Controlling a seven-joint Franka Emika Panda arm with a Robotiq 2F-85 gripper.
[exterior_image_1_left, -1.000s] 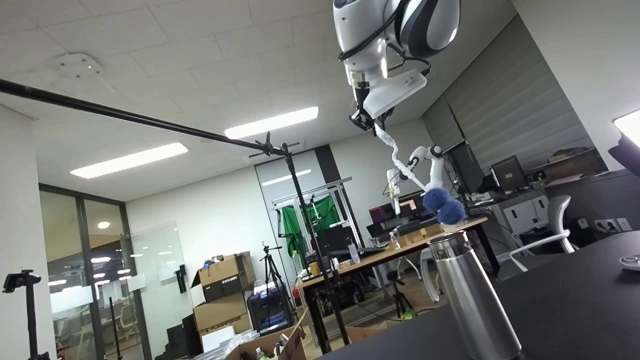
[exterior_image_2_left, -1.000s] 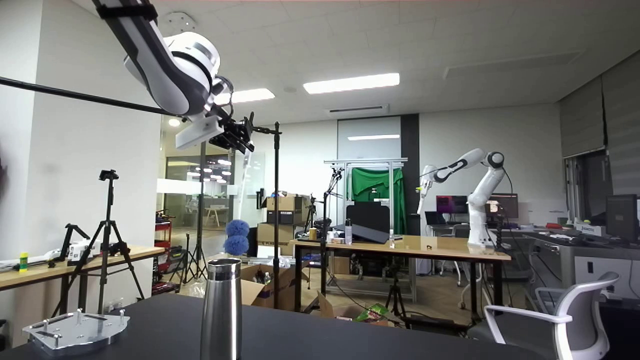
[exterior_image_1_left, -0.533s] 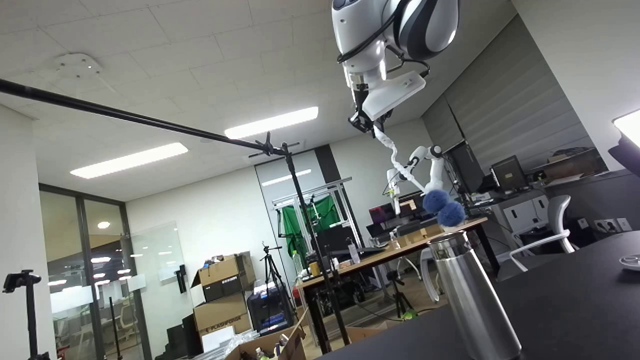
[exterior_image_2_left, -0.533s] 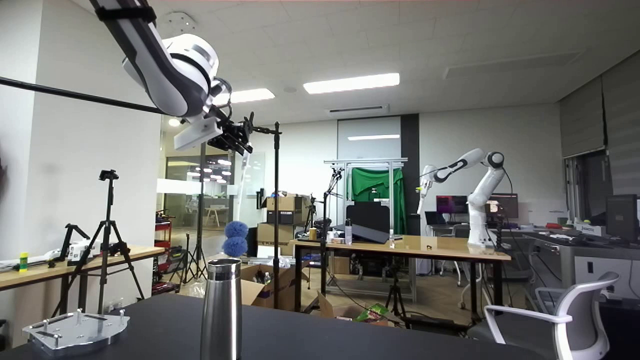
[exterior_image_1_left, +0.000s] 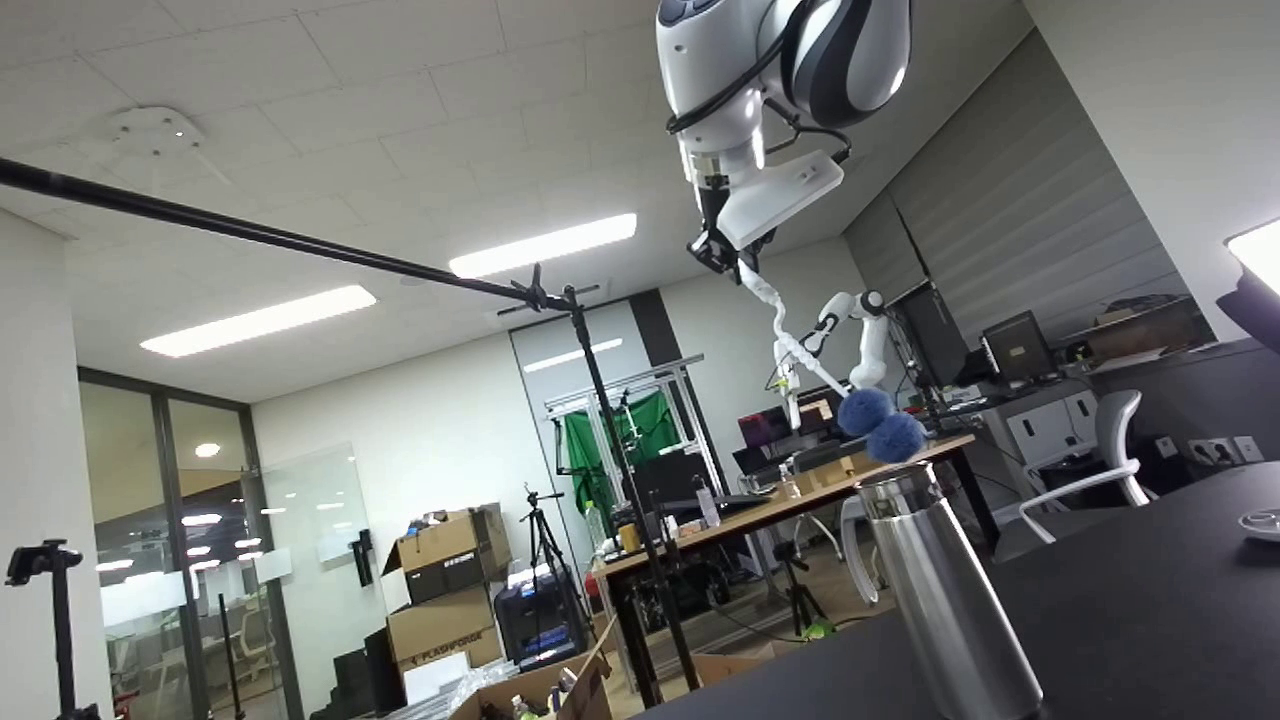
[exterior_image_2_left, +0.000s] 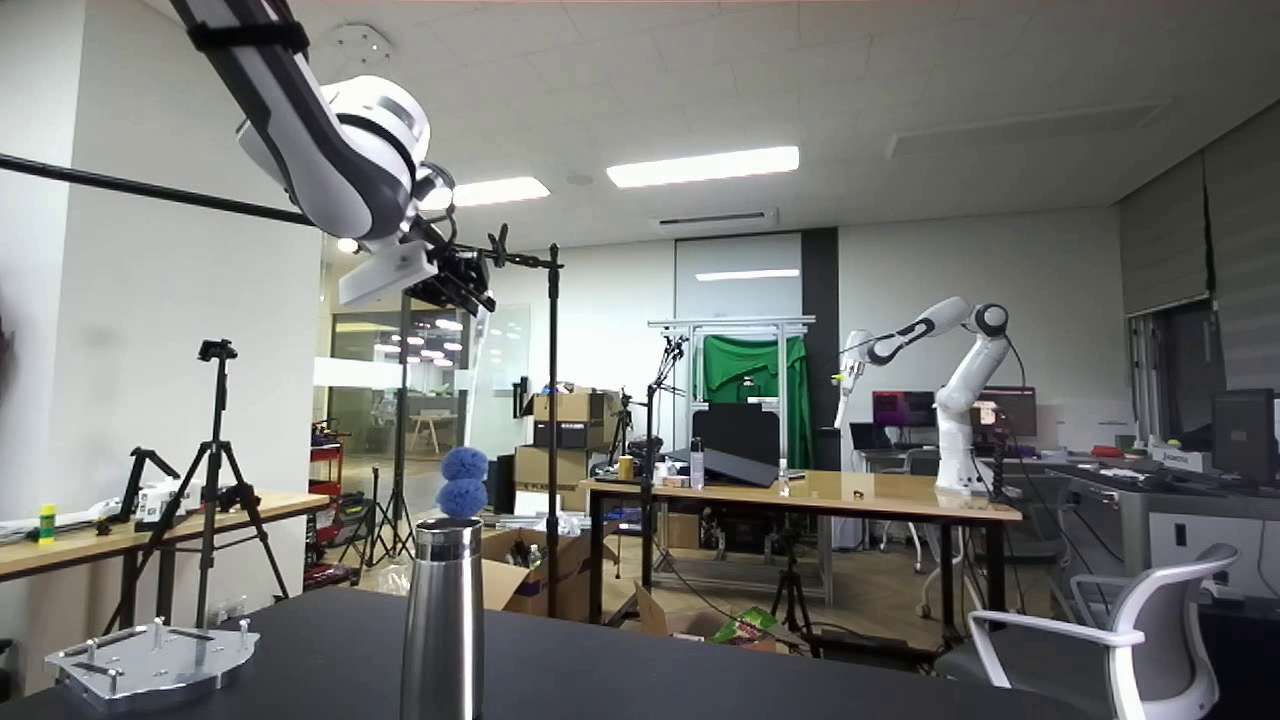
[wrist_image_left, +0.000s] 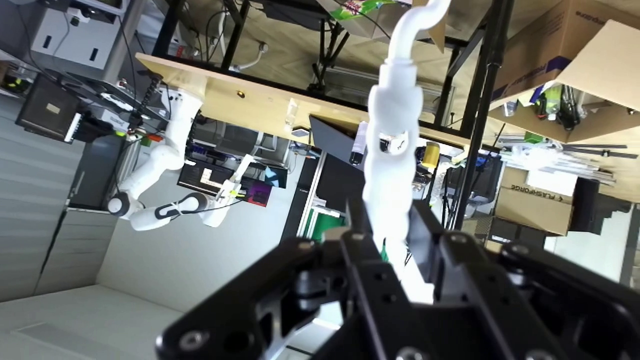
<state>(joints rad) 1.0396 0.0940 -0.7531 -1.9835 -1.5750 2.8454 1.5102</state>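
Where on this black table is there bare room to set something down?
In an exterior view, the black table is bare between the steel flask and metal plate, and again right of the flask, up to the table's edge. It's crowded above the flask's mouth: blue pompoms hang there on the white handle the end effector grips.

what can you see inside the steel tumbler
No contents show: the steel tumbler is opaque and covers nearly all its inside. In both exterior views, the lower blue ball appears just above it.
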